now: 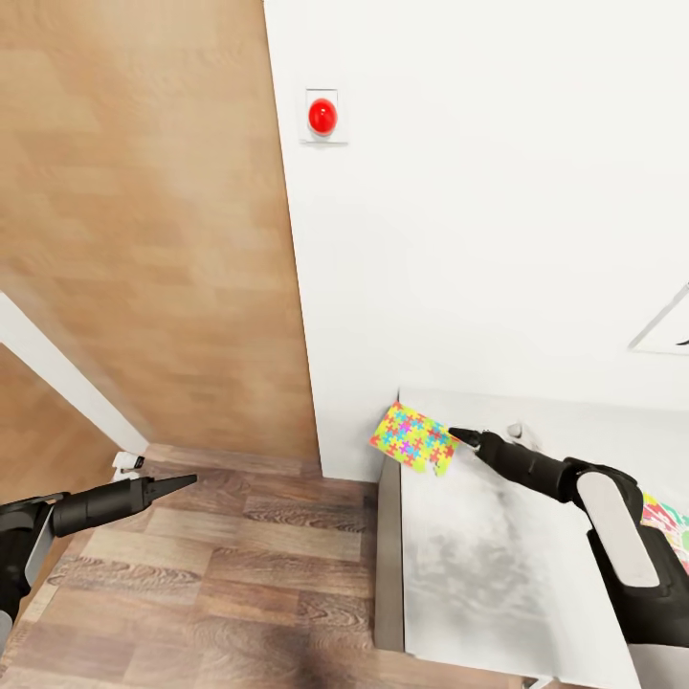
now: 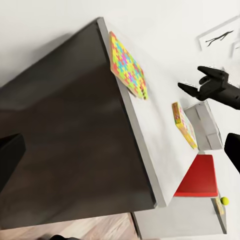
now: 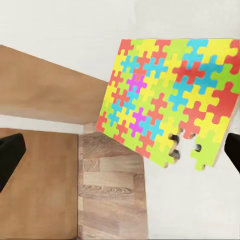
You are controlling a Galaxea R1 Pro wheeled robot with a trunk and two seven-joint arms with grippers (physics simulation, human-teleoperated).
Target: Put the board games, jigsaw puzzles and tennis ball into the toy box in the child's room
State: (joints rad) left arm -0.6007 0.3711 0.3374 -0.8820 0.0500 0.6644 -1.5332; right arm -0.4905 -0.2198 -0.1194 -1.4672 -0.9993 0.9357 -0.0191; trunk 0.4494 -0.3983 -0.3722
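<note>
A jigsaw puzzle [image 1: 413, 438], a flat mosaic square, lies on the table [image 1: 478, 565] with one corner hanging over the far left edge. My right gripper [image 1: 466, 438] hovers just right of it, open, and nothing sits between its fingers. In the right wrist view the puzzle [image 3: 170, 100] lies ahead of the spread fingers. My left gripper [image 1: 180, 481] is open over the wood floor, left of the table. From the left wrist I see that puzzle [image 2: 127, 65], a board game, the grey toy box [image 2: 207, 125] behind it and the tennis ball [image 2: 225, 200].
A white wall with a red button [image 1: 322, 117] rises behind the table. Wood panelling and plank floor [image 1: 239, 574] lie to the left. A red chair seat [image 2: 200, 176] stands by the table. A colourful flat thing [image 1: 667, 522] is partly hidden by my right arm.
</note>
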